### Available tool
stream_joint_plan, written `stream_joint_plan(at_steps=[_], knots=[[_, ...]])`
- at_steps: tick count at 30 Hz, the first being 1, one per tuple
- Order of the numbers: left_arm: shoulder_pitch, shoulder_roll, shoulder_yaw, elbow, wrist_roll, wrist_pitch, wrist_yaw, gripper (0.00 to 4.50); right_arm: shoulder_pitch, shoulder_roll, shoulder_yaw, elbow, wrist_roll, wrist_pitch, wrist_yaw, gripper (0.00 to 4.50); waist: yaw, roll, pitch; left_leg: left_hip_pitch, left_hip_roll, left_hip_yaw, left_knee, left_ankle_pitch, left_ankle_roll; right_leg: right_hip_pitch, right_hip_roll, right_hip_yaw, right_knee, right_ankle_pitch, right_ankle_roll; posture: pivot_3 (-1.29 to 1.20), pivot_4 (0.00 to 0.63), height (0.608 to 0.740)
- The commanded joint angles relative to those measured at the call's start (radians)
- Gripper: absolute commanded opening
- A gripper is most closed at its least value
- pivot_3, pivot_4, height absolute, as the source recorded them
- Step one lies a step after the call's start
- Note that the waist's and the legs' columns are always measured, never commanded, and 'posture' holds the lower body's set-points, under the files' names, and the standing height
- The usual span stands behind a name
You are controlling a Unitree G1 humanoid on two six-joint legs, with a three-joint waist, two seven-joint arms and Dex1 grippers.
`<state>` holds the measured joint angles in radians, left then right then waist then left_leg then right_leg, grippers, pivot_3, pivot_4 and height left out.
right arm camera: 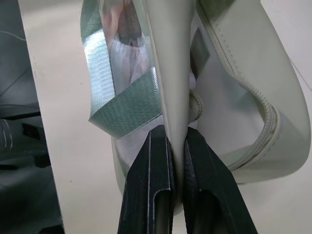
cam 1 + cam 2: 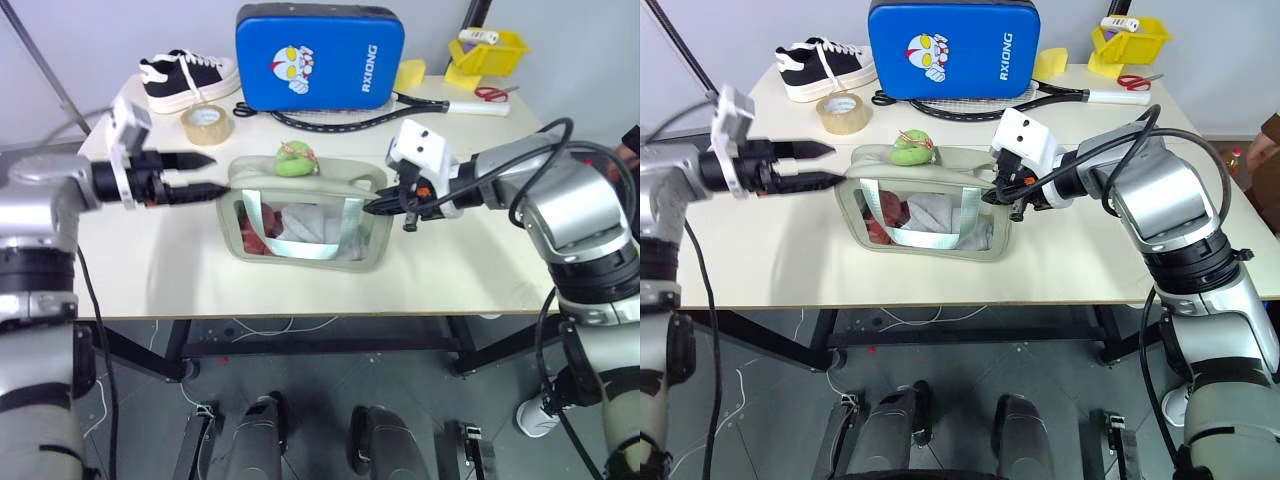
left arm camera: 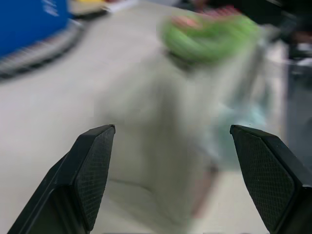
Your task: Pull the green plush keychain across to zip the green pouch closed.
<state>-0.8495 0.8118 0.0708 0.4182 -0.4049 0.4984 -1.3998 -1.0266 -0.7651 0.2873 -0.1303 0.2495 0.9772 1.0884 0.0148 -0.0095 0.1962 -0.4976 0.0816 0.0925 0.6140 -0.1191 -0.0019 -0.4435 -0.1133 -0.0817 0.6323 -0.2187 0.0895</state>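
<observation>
While the right gripper (image 1: 176,146) is pinched shut on the end edge of the green pouch (image 2: 300,235), anchoring it on the table (image 2: 440,270), the left gripper (image 2: 197,174) hangs just off the pouch's other end, fingers spread wide and holding nothing. Green plush keychain (image 2: 296,160) sits on top of the pouch about mid-length, so the zip looks only partly run. Next move, by my read: left gripper reaches over and closes on the pouch's left end edge.
</observation>
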Motion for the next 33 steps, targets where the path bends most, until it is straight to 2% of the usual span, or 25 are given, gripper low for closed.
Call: stream_joint_plan(at_steps=[1, 7, 8, 11, 15, 17, 18, 22, 26, 29, 30, 33], knots=[[0.021, -0.023, -0.003, -0.086, -0.015, -0.006, 0.017, 3.17, -0.027, -0.005, -0.027, -0.011, 0.011, -0.006, -0.005, 0.00, 0.001, 0.000, 0.000, 0.000, 0.000, 0.000, 0.000, 0.000, 0.000, 0.000, 0.000, 0.000, 0.000, 0.000, 0.000, 0.00, 0.150, 0.723], [0.041, -0.059, -0.013, -0.078, 0.018, -0.037, 0.079, 0.09, -0.027, -0.003, -0.039, -0.012, 0.018, -0.042, 0.005, 0.00, -0.004, 0.000, 0.000, 0.000, 0.000, 0.000, -0.001, 0.000, 0.000, 0.000, 0.000, 0.000, 0.000, 0.000, 0.001, 0.00, 0.150, 0.723], [0.045, -0.058, -0.014, -0.081, 0.024, -0.045, 0.088, 0.04, -0.026, -0.003, -0.041, -0.012, 0.017, -0.049, 0.004, 0.00, -0.005, 0.000, 0.000, 0.000, 0.000, 0.000, -0.001, 0.000, 0.000, 0.000, 0.000, 0.000, 0.000, 0.001, 0.001, 0.00, 0.150, 0.723], [0.043, -0.061, -0.010, -0.080, 0.035, -0.049, 0.127, 0.00, -0.015, -0.015, -0.069, -0.033, 0.054, -0.040, 0.028, 1.07, -0.005, 0.000, 0.000, 0.000, 0.000, 0.000, -0.001, 0.000, 0.000, 0.000, 0.000, 0.000, 0.000, 0.001, 0.002, 0.00, 0.150, 0.723], [0.066, -0.062, -0.003, -0.134, 0.016, -0.038, 0.142, 0.00, -0.052, 0.010, -0.214, -0.071, 0.202, -0.013, 0.062, 3.22, -0.002, 0.000, 0.000, 0.000, 0.000, 0.000, 0.000, 0.000, 0.000, 0.000, 0.000, 0.000, 0.000, 0.000, 0.001, 0.00, 0.150, 0.723], [0.084, -0.061, -0.004, -0.168, 0.010, -0.034, 0.148, 0.00, -0.114, 0.070, -0.211, -0.042, 0.216, 0.001, 0.017, 4.23, -0.004, 0.001, 0.000, 0.000, 0.000, 0.000, -0.001, 0.000, 0.000, 0.000, 0.000, 0.000, 0.000, 0.001, 0.002, 0.00, 0.150, 0.723], [0.090, -0.063, -0.003, -0.181, 0.009, -0.029, 0.156, 0.00, -0.142, 0.105, -0.176, -0.014, 0.188, -0.010, -0.013, 4.44, -0.009, 0.001, -0.001, 0.001, 0.000, 0.000, -0.001, 0.000, 0.000, 0.001, 0.000, 0.000, 0.000, 0.001, 0.002, 0.00, 0.150, 0.723], [0.108, -0.071, 0.004, -0.226, -0.001, -0.013, 0.181, 0.00, -0.239, 0.241, -0.050, 0.175, 0.067, -0.061, -0.116, 4.44, -0.014, 0.002, -0.001, 0.002, 0.001, 0.000, -0.002, 0.000, 0.000, 0.001, 0.001, 0.000, 0.001, 0.000, 0.001, 0.00, 0.150, 0.723], [0.125, -0.072, 0.004, -0.264, -0.011, -0.003, 0.196, 0.00, -0.294, 0.305, 0.050, 0.314, -0.028, -0.113, -0.144, 4.44, -0.002, 0.001, -0.001, 0.000, 0.001, 0.001, -0.001, 0.000, 0.000, 0.000, 0.001, 0.000, 0.000, 0.000, 0.001, 0.00, 0.150, 0.723], [0.137, -0.069, 0.005, -0.285, -0.017, 0.004, 0.208, 0.00, -0.318, 0.320, 0.071, 0.379, -0.068, -0.148, -0.147, 3.52, -0.002, 0.001, -0.001, -0.001, 0.000, 0.001, 0.000, 0.000, 0.000, 0.000, 0.000, 0.000, 0.000, 0.000, 0.001, 0.00, 0.150, 0.723], [0.141, -0.068, 0.005, -0.291, -0.018, 0.005, 0.208, 0.00, -0.328, 0.327, 0.057, 0.393, -0.064, -0.141, -0.149, 3.07, -0.004, 0.002, -0.001, 0.000, 0.000, 0.001, 0.000, 0.000, 0.000, 0.000, 0.000, 0.000, 0.000, 0.001, 0.001, 0.00, 0.150, 0.723], [0.148, -0.066, 0.005, -0.299, -0.022, 0.007, 0.213, 0.00, -0.337, 0.321, 0.020, 0.388, -0.040, -0.116, -0.140, 1.37, -0.006, 0.001, -0.001, 0.000, 0.000, 0.001, -0.001, 0.000, 0.000, 0.000, 0.001, 0.000, 0.001, 0.002, 0.003, 0.00, 0.150, 0.723]])
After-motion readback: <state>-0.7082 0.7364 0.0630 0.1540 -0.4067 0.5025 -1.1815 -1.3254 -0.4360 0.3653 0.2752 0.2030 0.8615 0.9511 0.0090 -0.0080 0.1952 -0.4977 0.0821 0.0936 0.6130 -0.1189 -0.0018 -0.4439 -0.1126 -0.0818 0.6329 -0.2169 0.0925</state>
